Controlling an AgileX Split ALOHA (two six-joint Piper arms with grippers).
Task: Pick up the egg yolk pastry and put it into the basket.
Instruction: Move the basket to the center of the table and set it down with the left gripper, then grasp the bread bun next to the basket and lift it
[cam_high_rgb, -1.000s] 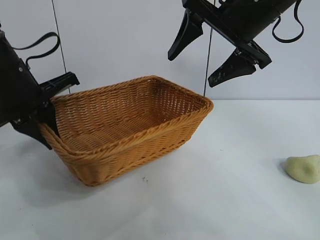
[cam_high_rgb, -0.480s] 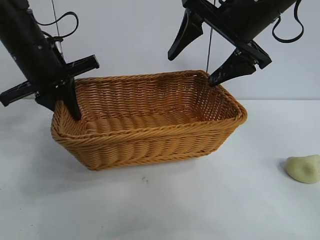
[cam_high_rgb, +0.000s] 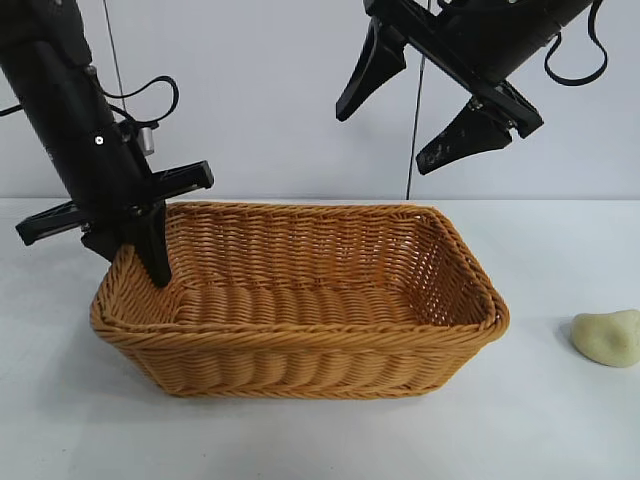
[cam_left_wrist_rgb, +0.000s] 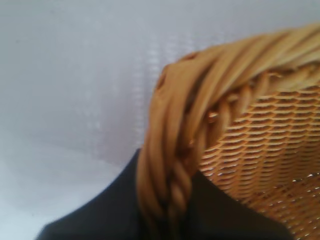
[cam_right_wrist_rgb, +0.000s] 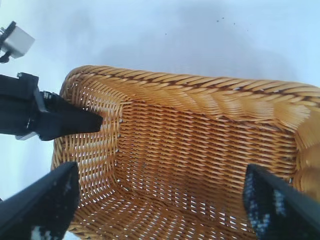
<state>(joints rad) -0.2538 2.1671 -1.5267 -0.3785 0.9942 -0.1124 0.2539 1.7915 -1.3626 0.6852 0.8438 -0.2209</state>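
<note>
- Black fingers of the left end effector (cam_high_rgb: 150, 235) are seen closed over the braided rim at the left end of the basket (cam_high_rgb: 300, 345); one finger reaches down inside the wall, and in the left wrist view the rim (cam_left_wrist_rgb: 172, 165) is shown pinched between the dark jaws.
- The right end effector (cam_high_rgb: 425, 105) is held high above the far right corner of the basket, its fingers spread wide with nothing between them; in its own wrist view the basket interior (cam_right_wrist_rgb: 200, 150) is looked down on, with nothing seen in it.
- The basket is set on the white surface (cam_high_rgb: 300, 440), long side toward the exterior camera.
- The egg yolk pastry (cam_high_rgb: 608, 337) lies on the surface well apart from the basket, off its right end and near the edge of the exterior view; it is not yet gripped.
- Risk, as judged: if the rim grip were kept while the left arm moved, the basket could be dragged or tipped, and the drop target would shift under the right arm.
- Risk, as judged: the pastry looks smooth and rounded, so it could be squeezed out of the fingers or dented by a hard close, or rolled off the surface's edge by a glancing touch.
- No brand, label or legible writing is visible on anything.
</note>
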